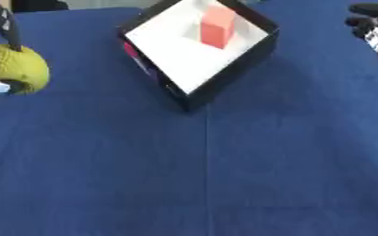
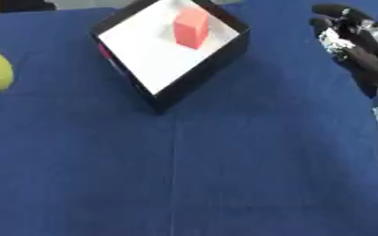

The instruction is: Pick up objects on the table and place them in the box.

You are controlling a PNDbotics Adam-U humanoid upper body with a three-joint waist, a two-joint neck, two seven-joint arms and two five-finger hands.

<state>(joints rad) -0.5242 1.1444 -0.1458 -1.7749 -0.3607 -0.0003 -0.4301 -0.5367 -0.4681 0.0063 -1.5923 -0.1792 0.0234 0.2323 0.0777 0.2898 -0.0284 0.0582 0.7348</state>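
The left hand (image 1: 0, 20) seems curled on the bumpy yellow fruit (image 1: 16, 69); it looks light. The right hand (image 2: 350, 39) hangs empty, fingers relaxed, beside the box (image 1: 224, 80).

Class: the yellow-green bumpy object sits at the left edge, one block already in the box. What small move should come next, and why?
Probably carry the yellow-green object, which the left hand appears to be holding from above, rightward toward the box. The red block is already inside; the right hand is off to the right.
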